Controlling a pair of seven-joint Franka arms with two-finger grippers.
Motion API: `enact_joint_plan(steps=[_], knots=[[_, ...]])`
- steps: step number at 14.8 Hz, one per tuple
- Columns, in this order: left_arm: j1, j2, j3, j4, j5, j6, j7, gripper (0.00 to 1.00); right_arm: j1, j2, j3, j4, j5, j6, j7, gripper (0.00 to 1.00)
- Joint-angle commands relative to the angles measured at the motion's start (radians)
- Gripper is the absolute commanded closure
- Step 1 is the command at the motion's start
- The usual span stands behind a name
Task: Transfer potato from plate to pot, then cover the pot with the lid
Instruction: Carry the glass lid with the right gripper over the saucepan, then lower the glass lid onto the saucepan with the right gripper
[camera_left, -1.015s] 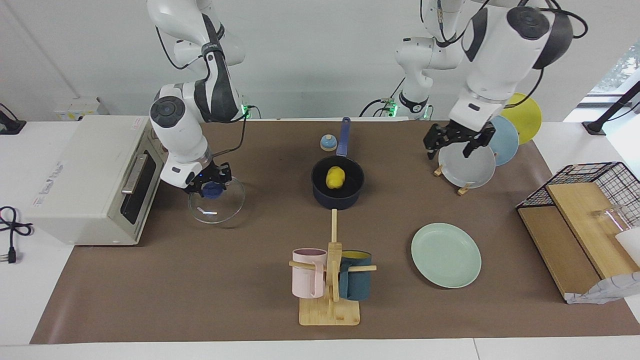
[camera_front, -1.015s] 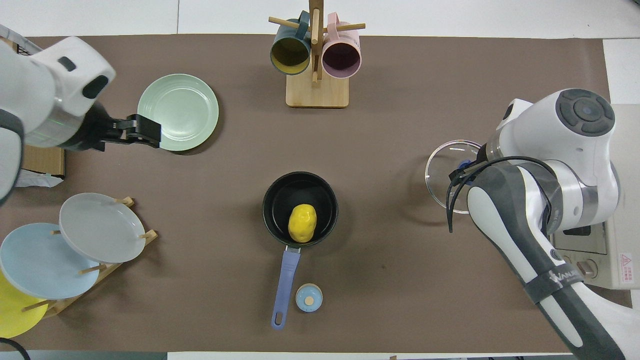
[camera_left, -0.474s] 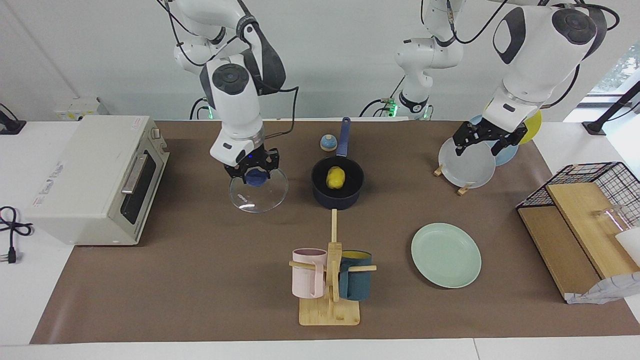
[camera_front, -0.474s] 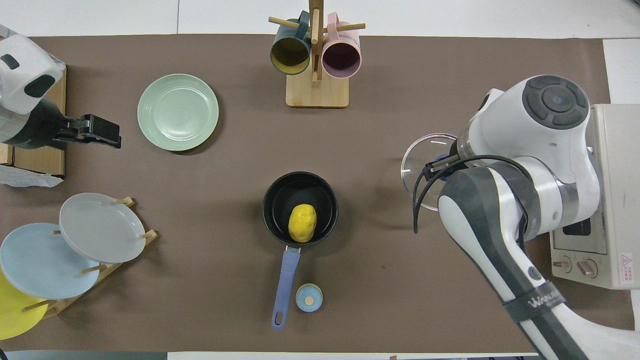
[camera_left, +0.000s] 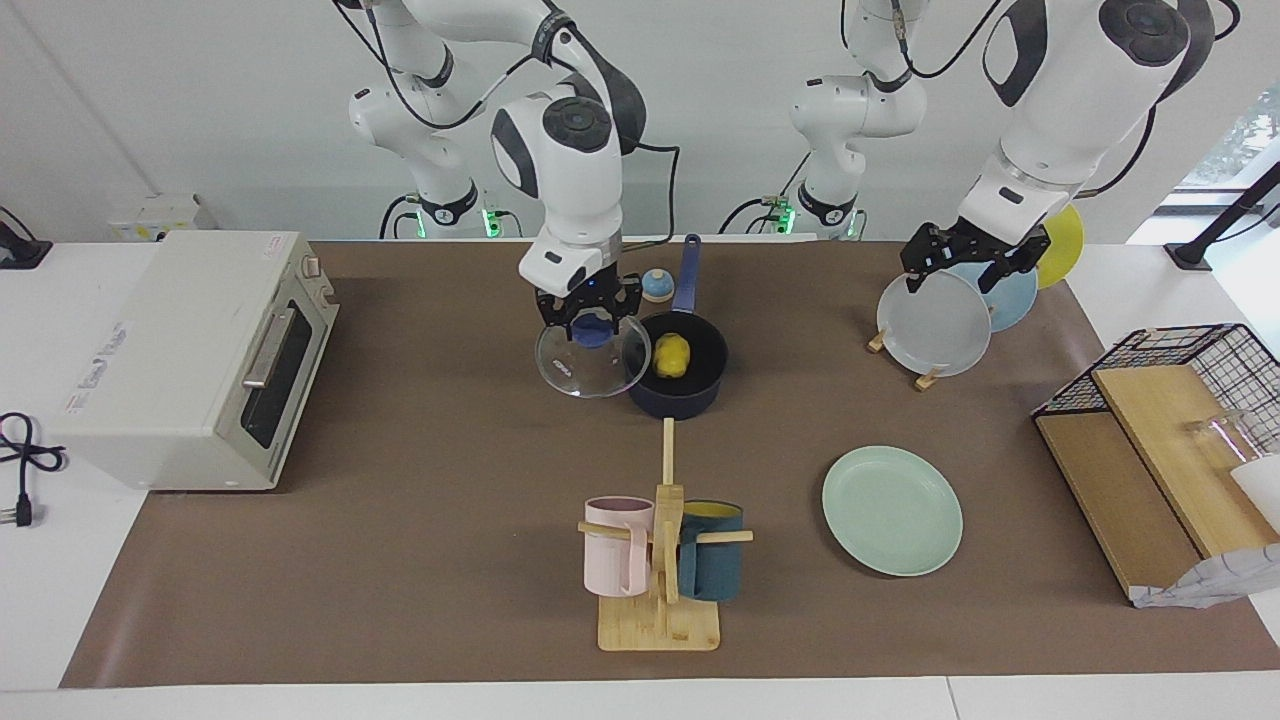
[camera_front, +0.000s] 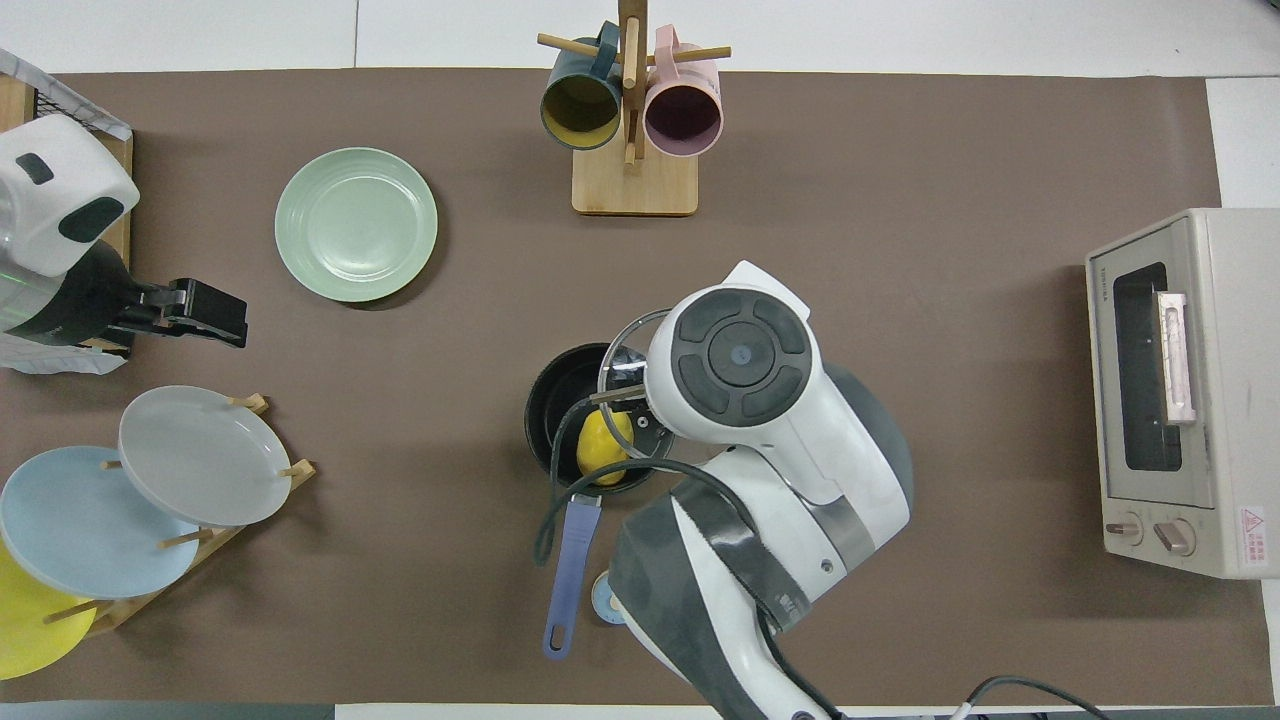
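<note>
Facing view: right gripper (camera_left: 588, 318), clamped on the lid's (camera_left: 590, 364) knob, has swung almost over the pot (camera_left: 678, 372), probably not yet centred.

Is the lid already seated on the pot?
No, in the facing view the lid hangs tilted from the right hand, beside and partly overlapping the pot rim, with the potato uncovered.

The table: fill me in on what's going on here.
The right gripper is shut on the blue knob of the glass lid, holding it in the air at the edge of the pot, not yet on it. The potato already lies in the pot, and the mint-green plate is bare. The left gripper waits, open, over the plate rack.
</note>
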Motion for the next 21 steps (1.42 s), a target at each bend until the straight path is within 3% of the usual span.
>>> enact_joint_plan(steps=[1, 6, 8, 12, 15, 21], knots=[[-0.026, -0.041, 0.017, -0.053, 0.017, 0.066, -0.005, 0.0, 0.045, 0.04, -0.004, 0.022, 0.009, 0.063, 0.084, 1.0], [-0.026, -0.037, 0.017, -0.022, 0.015, 0.095, -0.009, 0.0, 0.117, 0.158, -0.004, 0.125, -0.013, 0.059, 0.147, 1.0], [-0.026, -0.04, 0.017, -0.027, 0.017, 0.094, -0.007, 0.0, 0.116, 0.166, -0.002, 0.124, -0.046, 0.057, 0.151, 1.0], [-0.015, -0.038, 0.019, -0.02, 0.017, 0.092, 0.002, 0.0, 0.079, 0.175, -0.004, 0.124, 0.016, 0.056, 0.151, 1.0], [-0.015, -0.017, 0.019, 0.056, 0.018, -0.024, -0.001, 0.0, 0.064, 0.174, -0.004, 0.123, 0.079, 0.007, 0.152, 1.0], [-0.013, -0.034, 0.019, 0.021, 0.017, -0.03, 0.004, 0.0, 0.106, 0.172, -0.007, 0.13, 0.089, -0.03, 0.181, 1.0]])
